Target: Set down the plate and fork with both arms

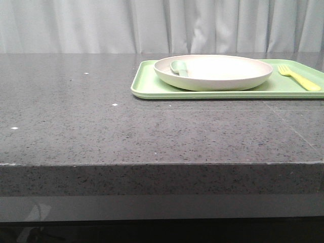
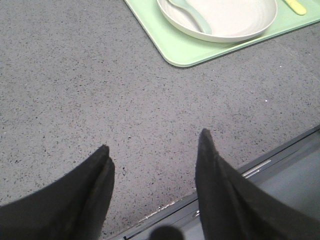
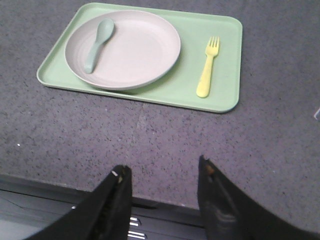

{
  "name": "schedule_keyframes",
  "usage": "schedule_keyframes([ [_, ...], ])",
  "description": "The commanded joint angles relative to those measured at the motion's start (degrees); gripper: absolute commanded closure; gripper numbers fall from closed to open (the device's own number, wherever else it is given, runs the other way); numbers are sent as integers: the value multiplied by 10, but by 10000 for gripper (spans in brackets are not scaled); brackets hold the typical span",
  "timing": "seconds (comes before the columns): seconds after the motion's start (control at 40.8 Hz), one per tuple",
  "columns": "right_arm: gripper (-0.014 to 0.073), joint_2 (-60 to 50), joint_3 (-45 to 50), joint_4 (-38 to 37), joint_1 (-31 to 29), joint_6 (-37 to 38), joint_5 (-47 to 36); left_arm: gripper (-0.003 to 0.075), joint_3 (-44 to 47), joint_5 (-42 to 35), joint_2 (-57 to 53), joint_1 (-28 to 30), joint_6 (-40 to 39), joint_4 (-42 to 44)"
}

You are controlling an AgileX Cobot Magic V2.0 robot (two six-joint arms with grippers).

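Observation:
The cream plate [image 1: 215, 72] sits on a light-green tray [image 1: 152, 83] at the back right of the table, with a pale grey-green spoon [image 1: 178, 68] lying in it. The yellow fork [image 1: 299, 77] lies on the tray to the right of the plate. The plate [image 3: 125, 47] and fork [image 3: 207, 67] also show in the right wrist view, and the plate [image 2: 230, 17] in the left wrist view. My left gripper [image 2: 154, 145] is open and empty over the table's near edge. My right gripper [image 3: 162, 170] is open and empty at the near edge, short of the tray. Neither gripper shows in the front view.
The dark speckled stone table [image 1: 101, 126] stretches bare to the left and in front of the tray. Its front edge [image 1: 152, 163] drops to a metal rail. A pale curtain [image 1: 152, 25] hangs behind.

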Motion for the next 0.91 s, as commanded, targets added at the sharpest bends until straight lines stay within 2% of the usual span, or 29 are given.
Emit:
schedule_keyframes([
  [0.0,244,-23,18,-8,0,-7,-44,355,-14,-40,-2,-1,0,0],
  [0.368,245,-46,24,-4,0,-7,-46,355,-14,-55,1,-1,0,0],
  [0.441,292,-46,24,-4,0,-7,-43,365,-14,-55,1,-1,0,-1],
  [0.49,363,-46,24,-4,0,-7,-39,411,-14,-55,1,-1,0,-1],
  [0.613,585,-46,24,-4,0,-7,-38,620,-14,-55,1,-1,0,-1],
  [0.686,668,-46,24,-5,0,-7,-36,720,-14,-55,1,-1,0,-1],
  [0.711,658,-46,24,-5,0,-7,-35,740,-14,-55,1,-1,0,-1],
  [0.883,662,-46,24,-5,0,-7,-36,741,-14,-55,1,-1,0,-1],
])
